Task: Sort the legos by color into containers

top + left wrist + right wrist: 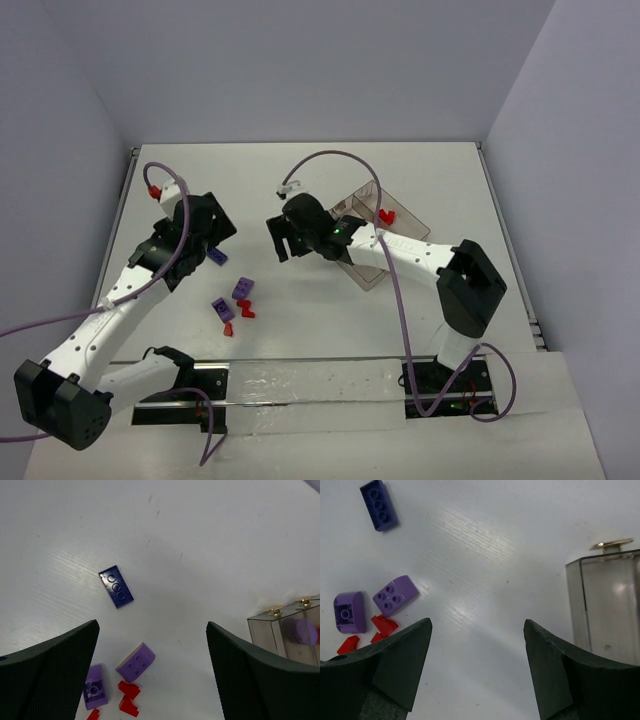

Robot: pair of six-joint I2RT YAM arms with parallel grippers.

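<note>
From above, the dark purple brick lies near the surface's left edge, just beside the left tool and farther from the right tool by the tray; the left wrist view shows its long axis diagonal, ahead of that tool's released, empty jaws; the right wrist view, its tool equally released and empty, crops the tray.

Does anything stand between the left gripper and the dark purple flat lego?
Nothing visible does. The left gripper is open, and the dark purple lego lies alone; the light purple legos and red legos lie apart from it.
</note>
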